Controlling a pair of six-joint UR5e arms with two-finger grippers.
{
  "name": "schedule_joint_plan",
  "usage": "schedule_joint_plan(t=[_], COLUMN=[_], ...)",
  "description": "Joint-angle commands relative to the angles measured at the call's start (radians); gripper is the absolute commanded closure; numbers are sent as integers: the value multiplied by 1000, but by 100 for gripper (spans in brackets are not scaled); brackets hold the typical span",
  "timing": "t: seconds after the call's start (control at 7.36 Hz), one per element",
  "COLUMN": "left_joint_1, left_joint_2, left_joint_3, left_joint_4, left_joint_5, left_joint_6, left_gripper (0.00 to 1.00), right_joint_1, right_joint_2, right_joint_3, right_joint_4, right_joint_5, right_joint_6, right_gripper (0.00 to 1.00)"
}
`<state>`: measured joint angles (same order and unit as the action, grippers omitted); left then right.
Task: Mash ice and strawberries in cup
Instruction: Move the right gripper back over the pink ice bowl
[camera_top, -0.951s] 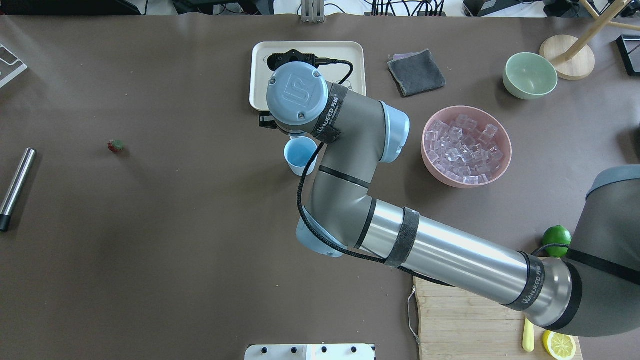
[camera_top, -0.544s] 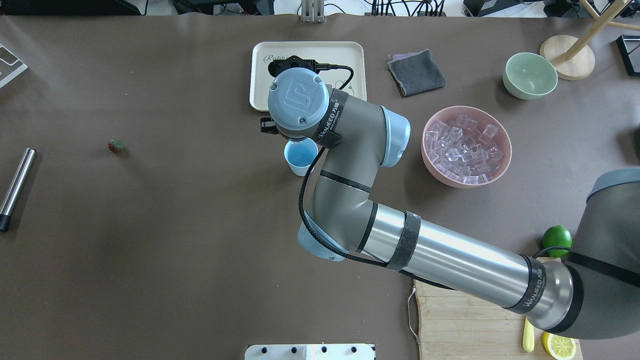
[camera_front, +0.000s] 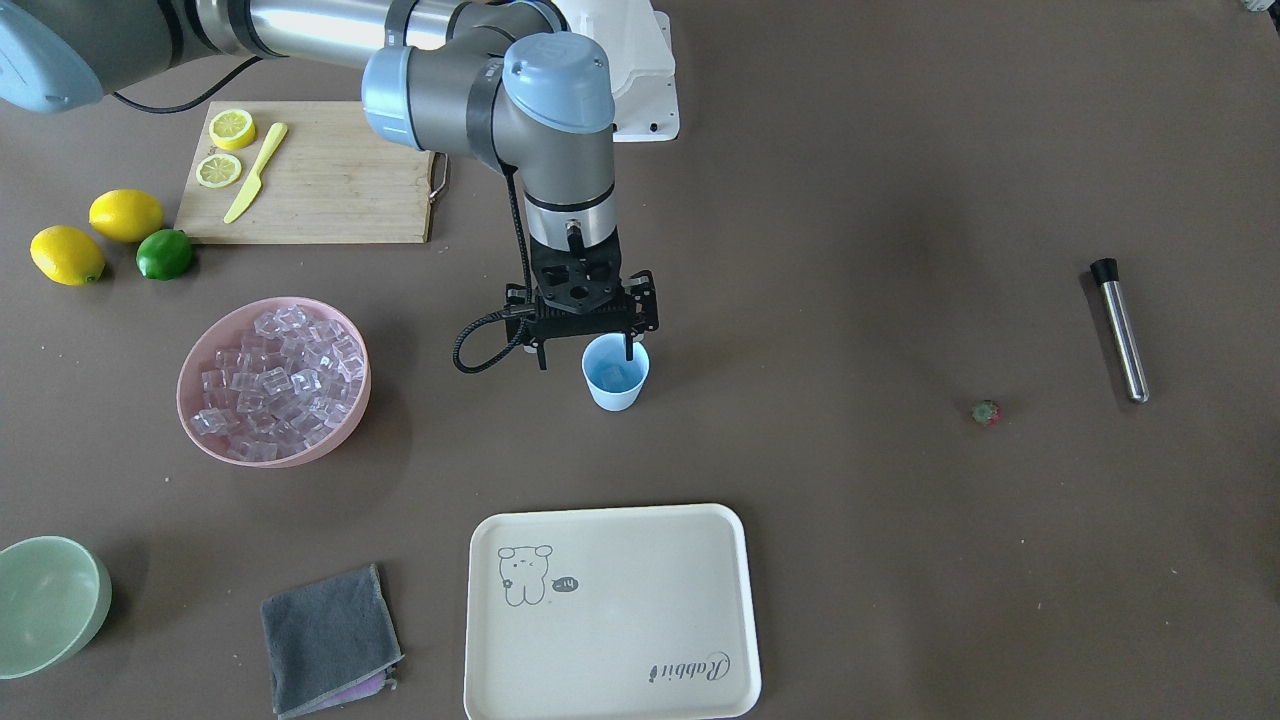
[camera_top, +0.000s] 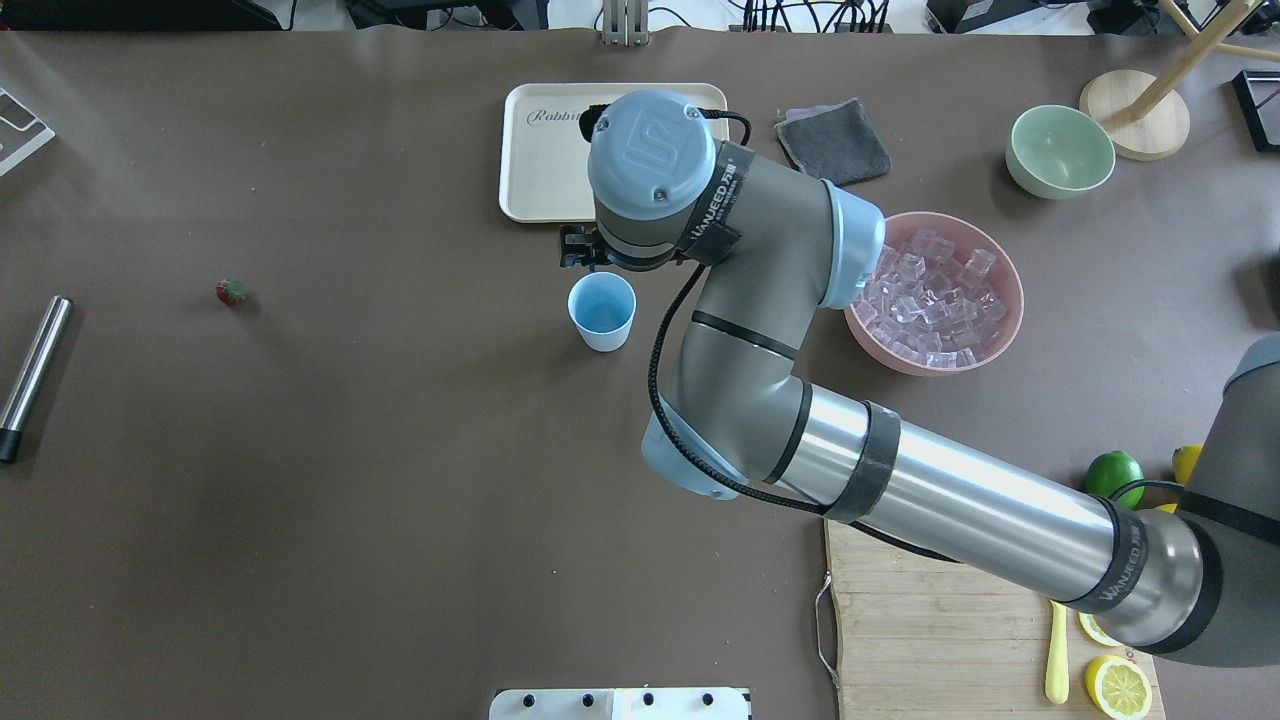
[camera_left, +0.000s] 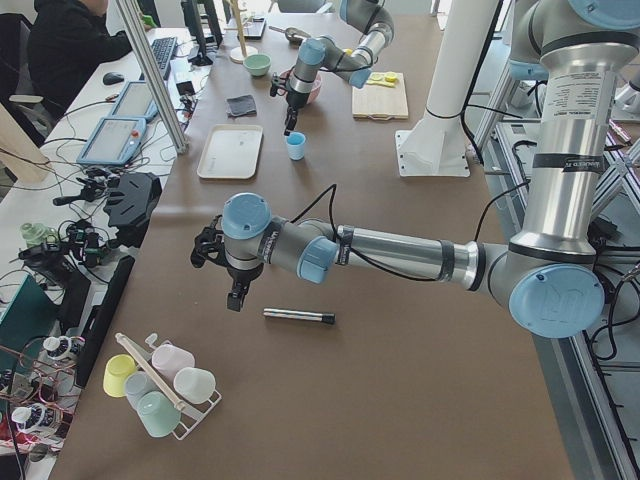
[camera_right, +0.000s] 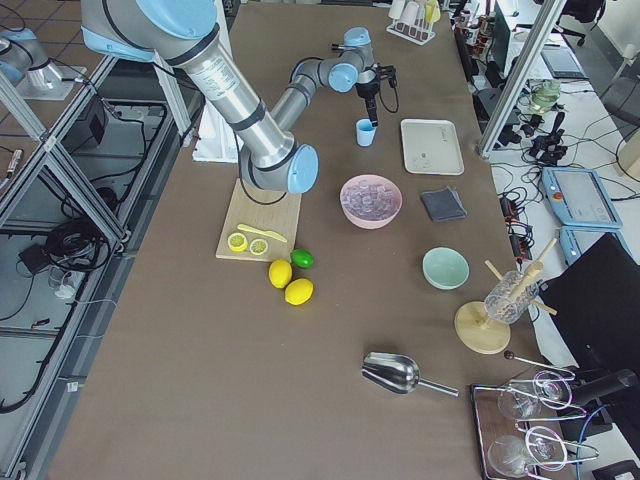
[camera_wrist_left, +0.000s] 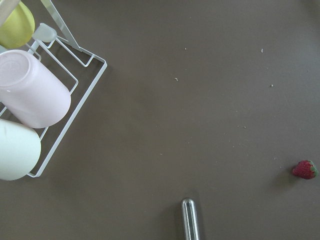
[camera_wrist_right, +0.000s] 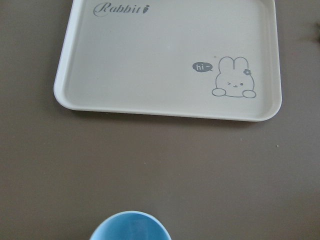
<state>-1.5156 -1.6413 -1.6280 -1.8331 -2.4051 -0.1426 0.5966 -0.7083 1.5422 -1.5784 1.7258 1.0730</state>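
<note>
When you look from the front-facing camera, you see the right gripper (camera_front: 584, 356) hanging just above the cup (camera_front: 615, 375), with its jaws wide apart; one finger (camera_front: 628, 348) appears in front of the cup's rim, but you cannot tell if it touches. The cup stands upright on the brown desk (camera_front: 850, 200), between the cream tray (camera_front: 610, 610) and the robot's base, and its blue inside shows from above. The ice (camera_front: 270, 375) lies piled in the pink bowl (camera_front: 300, 456), which stands on the desk well apart from the cup, on the robot's right side. Behind the pink bowl, toward the robot, a wooden board (camera_front: 340, 180) carries two lemon slices (camera_front: 231, 128) and a yellow knife (camera_front: 255, 172), and two lemons (camera_front: 126, 215) and a lime (camera_front: 165, 254) lie beside it. The strawberry (camera_front: 986, 412) lies alone on the desk far on the robot's left side, near a metal rod (camera_front: 1120, 330) with a black end. The left gripper (camera_left: 237, 297) hovers above the desk near that rod in the side view, and its wrist camera looks down on the strawberry and the rod's tip; for its jaws you cannot tell if they are apart or together
</note>
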Motion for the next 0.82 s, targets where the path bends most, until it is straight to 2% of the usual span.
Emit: schedule_joint_plan(t=[0.0, 0.41, 0.68], left_joint_1=[0, 0, 0], left_joint_2=[0, 6, 5], left_joint_3=[-3, -13, -16], left_joint_4=[0, -2, -2], left_joint_5=[0, 0, 0], left_joint_6=[0, 0, -2], left_gripper=[1, 1, 1], right_joint_1=[93, 204, 249], right_joint_2=[-149, -388, -494], right_joint_3=[110, 211, 243], right_joint_4=[-40, -25, -25], right_joint_5=[75, 126, 147], right_joint_6=[-140, -350, -429], right_gripper=[0, 1, 1])
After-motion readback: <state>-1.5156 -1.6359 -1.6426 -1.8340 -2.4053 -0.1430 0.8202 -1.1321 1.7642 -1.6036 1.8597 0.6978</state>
